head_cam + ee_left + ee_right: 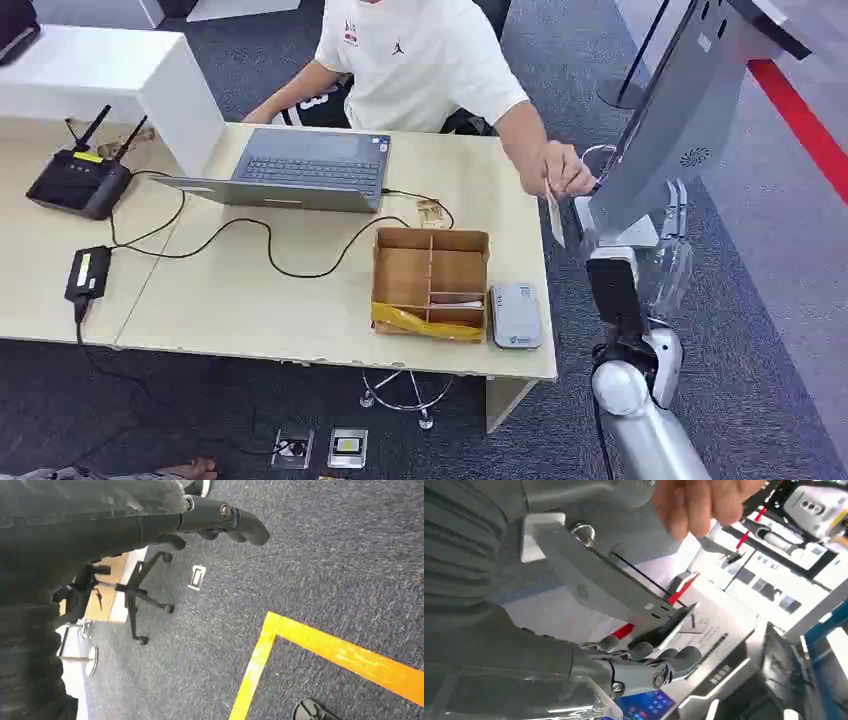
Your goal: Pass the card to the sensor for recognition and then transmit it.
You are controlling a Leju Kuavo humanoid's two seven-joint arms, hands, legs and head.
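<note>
from the head view we see a person's hand (pixel 568 180) pinching the thin pale card (pixel 554 217) just off the wooden table (pixel 250 290) edge, above our right hand (pixel 668 250). left wrist: our left hand (pixel 220 520) is wide open, holding nothing, over rough carpet (pixel 310 565). right wrist: right hand's fingers (pixel 674 660) are extended; whether they grasp, we cannot tell.

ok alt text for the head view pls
A seated person's hand holds a card beside the raised robot hand at the right end of a wooden table. On the table are a laptop, a divided cardboard box, a grey card reader and a black router.
</note>
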